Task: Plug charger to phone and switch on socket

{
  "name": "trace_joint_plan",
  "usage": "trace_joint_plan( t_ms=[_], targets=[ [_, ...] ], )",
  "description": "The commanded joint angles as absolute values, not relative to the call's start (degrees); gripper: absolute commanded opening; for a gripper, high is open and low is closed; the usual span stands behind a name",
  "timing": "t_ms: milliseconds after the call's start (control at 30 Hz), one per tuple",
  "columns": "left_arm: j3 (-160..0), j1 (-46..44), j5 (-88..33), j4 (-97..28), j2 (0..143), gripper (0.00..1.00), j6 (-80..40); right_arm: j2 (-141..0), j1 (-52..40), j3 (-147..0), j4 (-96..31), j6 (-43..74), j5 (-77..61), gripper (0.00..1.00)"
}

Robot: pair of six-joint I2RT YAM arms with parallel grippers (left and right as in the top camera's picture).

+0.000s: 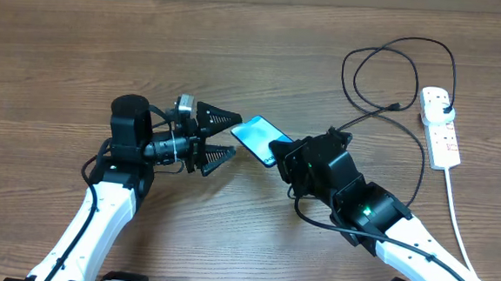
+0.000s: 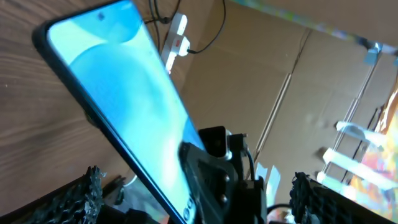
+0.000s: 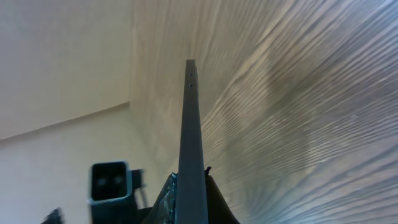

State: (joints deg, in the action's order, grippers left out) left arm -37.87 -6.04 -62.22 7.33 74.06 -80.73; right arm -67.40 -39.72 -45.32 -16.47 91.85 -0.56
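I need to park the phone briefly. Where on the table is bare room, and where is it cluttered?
Bare table: the far-left stretch, beyond the left gripper and left of the charger loops; also the front strip between the two arms. Crowded: the right side, with charger, socket and white cord, and the middle, where the right gripper holds the phone.

The brown wood-grain worktop (image 1: 238,53) carries the white socket (image 1: 440,126), its thick white cord (image 1: 455,214) trailing below it, and the black charger (image 1: 344,69) looped just left of the socket.
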Motion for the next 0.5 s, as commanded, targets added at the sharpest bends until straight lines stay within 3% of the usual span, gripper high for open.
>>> trace_joint_plan(
  t_ms=[0,467],
  targets=[
    [-38.2,-7.2,-60.4,7.5,74.3,1.00,-85.4,-66.6,-39.5,-45.7,-13.0,93.7,-2.1,0.04],
    [-38.2,-10.1,-57.0,7.6,74.3,1.00,-99.7,-66.6,-39.5,-45.7,-11.7,97.5,-11.1,0.04]
  ],
)
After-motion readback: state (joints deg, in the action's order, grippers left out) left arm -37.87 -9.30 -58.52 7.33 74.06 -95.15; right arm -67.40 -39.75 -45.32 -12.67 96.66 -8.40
